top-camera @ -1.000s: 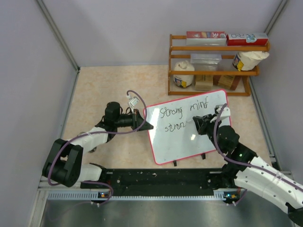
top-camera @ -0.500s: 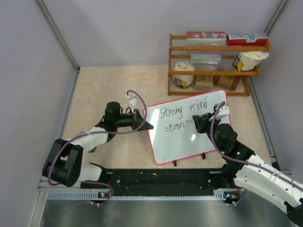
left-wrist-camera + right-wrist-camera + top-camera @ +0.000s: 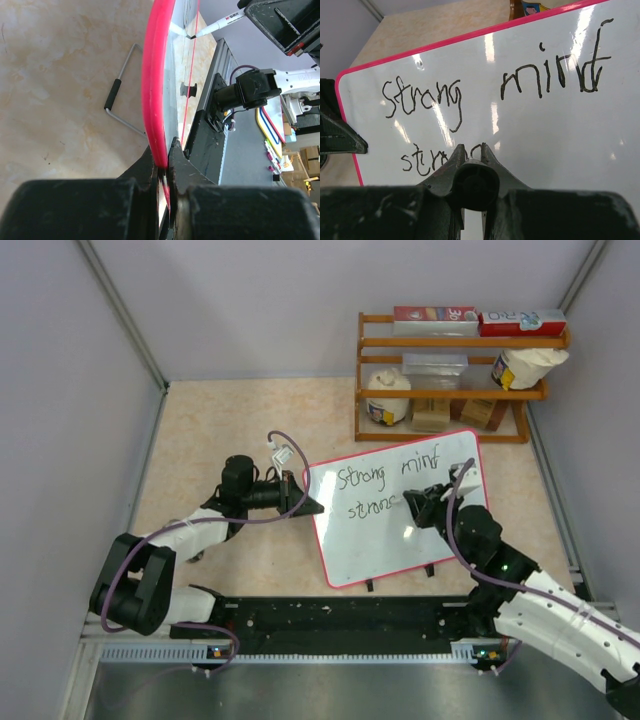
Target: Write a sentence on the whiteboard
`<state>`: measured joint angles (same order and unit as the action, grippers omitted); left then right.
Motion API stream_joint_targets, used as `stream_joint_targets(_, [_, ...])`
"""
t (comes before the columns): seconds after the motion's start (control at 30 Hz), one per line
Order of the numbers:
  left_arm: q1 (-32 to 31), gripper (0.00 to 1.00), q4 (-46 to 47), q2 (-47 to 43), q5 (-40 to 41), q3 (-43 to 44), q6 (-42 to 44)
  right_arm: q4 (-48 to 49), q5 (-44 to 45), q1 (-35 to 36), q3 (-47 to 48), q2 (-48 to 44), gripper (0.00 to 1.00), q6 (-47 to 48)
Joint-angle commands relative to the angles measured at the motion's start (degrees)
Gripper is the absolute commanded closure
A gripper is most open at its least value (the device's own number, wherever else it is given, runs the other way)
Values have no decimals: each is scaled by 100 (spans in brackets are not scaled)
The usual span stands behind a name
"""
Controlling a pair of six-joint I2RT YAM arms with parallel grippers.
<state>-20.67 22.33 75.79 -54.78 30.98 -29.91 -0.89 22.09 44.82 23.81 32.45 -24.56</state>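
Counted: one whiteboard (image 3: 400, 540), one marker (image 3: 220, 22), three written words (image 3: 547, 75), one wooden rack (image 3: 455, 340), two boxes (image 3: 435, 314) on top.

Whiteboard (image 3: 395, 545) right of left claw (image 3: 313, 506) (on its edge); rack (image 3: 460, 341) behind.

The whiteboard (image 3: 392, 540) is glossy and smooth, the rack (image 3: 455, 395) wooden, the table (image 3: 220, 420) matt.

The second line of the sentence (image 3: 372, 510) on the whiteboard (image 3: 400, 552) grew from "stron", gaining the first curved stroke of a final g. The right gripper (image 3: 412, 506), clamped on the pen (image 3: 219, 23), shifted slightly rightward and nearer along the board.
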Motion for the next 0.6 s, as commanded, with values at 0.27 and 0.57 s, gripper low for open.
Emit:
stream_joint_targets(0.27, [-69,100,-334,33,688,-171,1137,-421,305,-52,-149,-239,100,-84])
stream_joint_targets(0.57, [-69,100,-308,32,680,-198,1128,-140,595,-70,158,15,100,56])
